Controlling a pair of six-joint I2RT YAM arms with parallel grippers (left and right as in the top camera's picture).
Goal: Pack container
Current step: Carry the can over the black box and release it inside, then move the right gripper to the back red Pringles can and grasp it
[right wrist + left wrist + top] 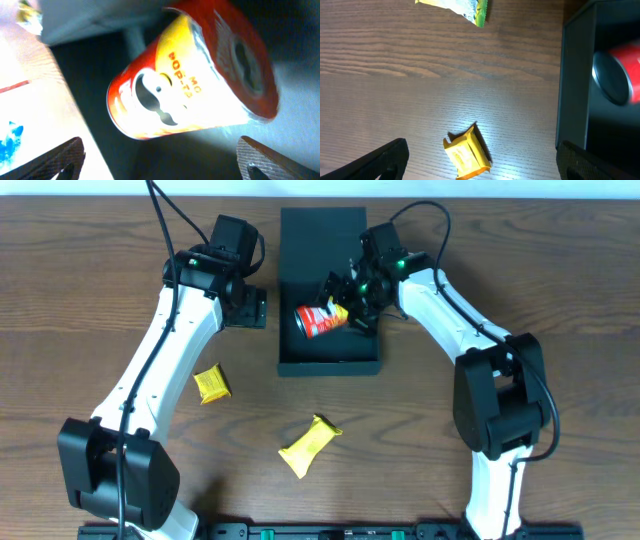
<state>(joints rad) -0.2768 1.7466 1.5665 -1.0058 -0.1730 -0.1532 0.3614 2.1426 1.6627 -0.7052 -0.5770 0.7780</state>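
Two snacks lay outside the open container (310,250) at the table's (100,240) far middle, the folded yellow packet (211,384) nearest my left gripper (250,308), jaws released, while my right gripper (352,302), jaws also spread, faced the red can (322,320) lying crosswise inside.

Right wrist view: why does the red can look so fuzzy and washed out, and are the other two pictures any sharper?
Right wrist: the can fills the frame up close, soft-edged, its yellow side blown out by glare. Left wrist: a pale sheen on the table, the can blurred at the edge. Overhead: even light, sharpest of the three.
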